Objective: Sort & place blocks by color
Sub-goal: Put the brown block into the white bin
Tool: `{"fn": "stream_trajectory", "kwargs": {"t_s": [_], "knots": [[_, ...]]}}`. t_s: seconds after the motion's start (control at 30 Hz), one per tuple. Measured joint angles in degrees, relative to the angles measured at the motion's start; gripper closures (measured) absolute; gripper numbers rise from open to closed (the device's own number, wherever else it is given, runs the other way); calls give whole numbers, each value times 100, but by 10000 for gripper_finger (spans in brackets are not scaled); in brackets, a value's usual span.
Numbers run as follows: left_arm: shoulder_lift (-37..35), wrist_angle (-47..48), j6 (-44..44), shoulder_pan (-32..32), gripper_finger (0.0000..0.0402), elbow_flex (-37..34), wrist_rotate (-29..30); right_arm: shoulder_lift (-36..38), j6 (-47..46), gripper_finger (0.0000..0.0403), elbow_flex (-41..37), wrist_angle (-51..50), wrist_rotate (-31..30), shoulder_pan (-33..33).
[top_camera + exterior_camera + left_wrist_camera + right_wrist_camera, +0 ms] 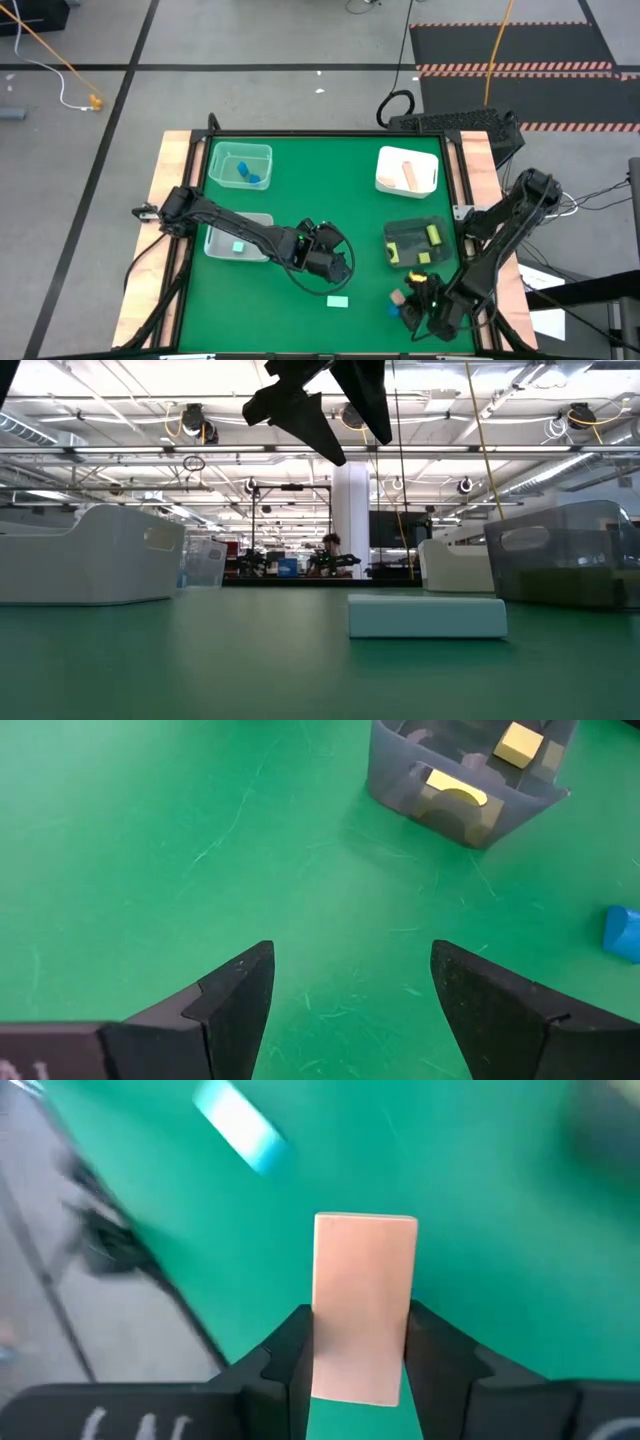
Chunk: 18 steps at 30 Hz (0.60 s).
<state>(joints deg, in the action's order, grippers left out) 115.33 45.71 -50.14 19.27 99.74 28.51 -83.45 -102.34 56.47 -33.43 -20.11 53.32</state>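
While the right gripper (358, 1350) stands clamped on a tan wooden block (365, 1305) at the near right of the table, the step in hand is judged to be the pick-up of that block for sorting. The block sits upright between the two dark fingers, its upper part clear of them.

Remaining items and destinations:
- A white tray (407, 171) at the far right already holds a tan bar and is the likely home for the held block.
- A dark tray (417, 243), just beyond the right gripper, holds yellow-green blocks.
- A clear tray (240, 165) at the far left holds blue blocks; a second tray (238, 240) nearer on the left holds a mint-teal one.
- A mint-teal block (338, 300) lies loose on the green table (330, 190) near the centre front; a blue block (622, 932) lies loose close by the right gripper.

The next move, as judged, calls for a carry over the dark tray to the white one.

The right arm is folded low, reaching inward from the right edge. The left arm stretches across from the left edge to mid-table; the left gripper (350, 1010) hangs above bare table with its fingers spread wide and nothing between them.
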Motion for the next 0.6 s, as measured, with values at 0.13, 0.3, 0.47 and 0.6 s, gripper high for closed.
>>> {"fn": "stream_trajectory", "kwargs": {"t_s": [0.13, 0.3, 0.47, 0.6], "knots": [[0, -2, 5, -9, 131, 0, 2, 572, 700, 295, 2, 22, -1057, -149], [0, -7, 1, -71, 131, 0, 3, 1200, 1804, 295, 4, -6, -2128, -562], [0, -19, -145, -124, 131, 0, 7, 1685, 2788, 295, 4, -287, -2523, -1278], [0, -153, -298, -125, 131, 0, 7, 2015, 3338, 295, 4, -868, -2558, -2056]]}}
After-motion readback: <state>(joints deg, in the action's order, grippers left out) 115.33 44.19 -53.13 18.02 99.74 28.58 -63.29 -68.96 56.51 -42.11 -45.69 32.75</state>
